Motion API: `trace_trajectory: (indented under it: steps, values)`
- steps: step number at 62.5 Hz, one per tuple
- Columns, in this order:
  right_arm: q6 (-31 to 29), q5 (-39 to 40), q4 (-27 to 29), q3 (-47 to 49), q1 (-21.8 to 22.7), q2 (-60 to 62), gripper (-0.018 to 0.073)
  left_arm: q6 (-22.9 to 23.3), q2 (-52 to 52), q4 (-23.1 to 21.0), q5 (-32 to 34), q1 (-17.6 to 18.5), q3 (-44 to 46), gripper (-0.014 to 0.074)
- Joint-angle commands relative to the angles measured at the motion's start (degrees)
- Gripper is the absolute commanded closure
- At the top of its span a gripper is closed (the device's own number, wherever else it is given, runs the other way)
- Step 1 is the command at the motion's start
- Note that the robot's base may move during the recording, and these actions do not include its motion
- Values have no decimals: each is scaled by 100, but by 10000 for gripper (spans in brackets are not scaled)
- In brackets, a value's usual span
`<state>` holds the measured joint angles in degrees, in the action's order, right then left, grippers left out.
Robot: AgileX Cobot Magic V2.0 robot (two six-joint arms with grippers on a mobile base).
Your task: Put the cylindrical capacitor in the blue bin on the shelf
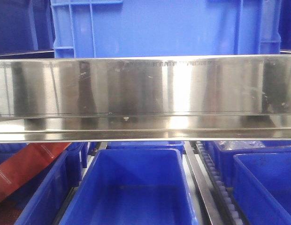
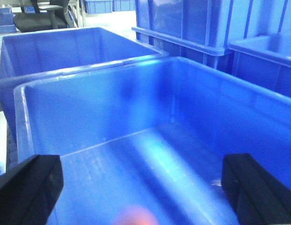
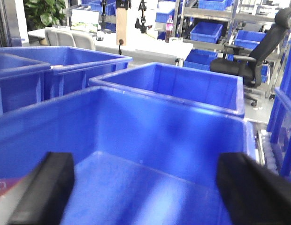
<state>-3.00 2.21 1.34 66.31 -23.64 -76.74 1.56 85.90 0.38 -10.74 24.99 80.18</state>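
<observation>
The shelf's shiny steel front beam [image 1: 145,89] spans the front view, with blue bins above and below it. No gripper shows there. In the left wrist view my left gripper [image 2: 143,187] is open, its black fingers [image 2: 28,187] far apart over the inside of a blue bin [image 2: 150,108]. A blurred orange-pink blob [image 2: 135,216] sits at the bottom edge between the jaws; I cannot tell whether it is the capacitor. My right gripper [image 3: 148,187] is open and empty over another blue bin [image 3: 136,126]. No clear cylindrical capacitor shows.
A large blue crate [image 1: 164,28] stands above the beam. Below it are an open blue bin [image 1: 131,187], further bins on either side, a white roller track [image 1: 220,187] and a red object [image 1: 23,168] at the left. An office chair [image 3: 251,51] and more shelving stand behind.
</observation>
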Motion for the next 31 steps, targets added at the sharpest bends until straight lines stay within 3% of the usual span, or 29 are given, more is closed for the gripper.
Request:
trace_trajectory:
  steps: [1, 5, 10, 13, 14, 17, 24, 31]
  values:
    - [-19, 154, 17, 52, -3, 265, 182, 2, -229, -38, -31, 34, 63, 80]
    - [-19, 72, 17, 52, -3, 458, 312, 2, -430, -38, -254, 34, 63, 213]
    - [-19, -122, 17, 52, -3, 675, 472, 2, -642, -38, -704, 23, 63, 463]
    - [-19, -263, 17, 52, 11, 778, 613, 2, -764, -38, -910, 23, 63, 615]
    - [-19, -323, 17, 52, 11, 806, 649, 2, -792, -38, -1012, 23, 63, 696]
    - [-19, -449, 17, 40, 11, 892, 727, 2, -900, 1, -1163, 23, 63, 706]
    - [-19, -380, 17, -266, 11, 1226, 725, 27, -1145, 11, -1338, -31, -60, 708]
    - [-19, -74, 17, -843, 11, 1624, 725, 41, -1473, 11, -1004, -92, -512, 708]
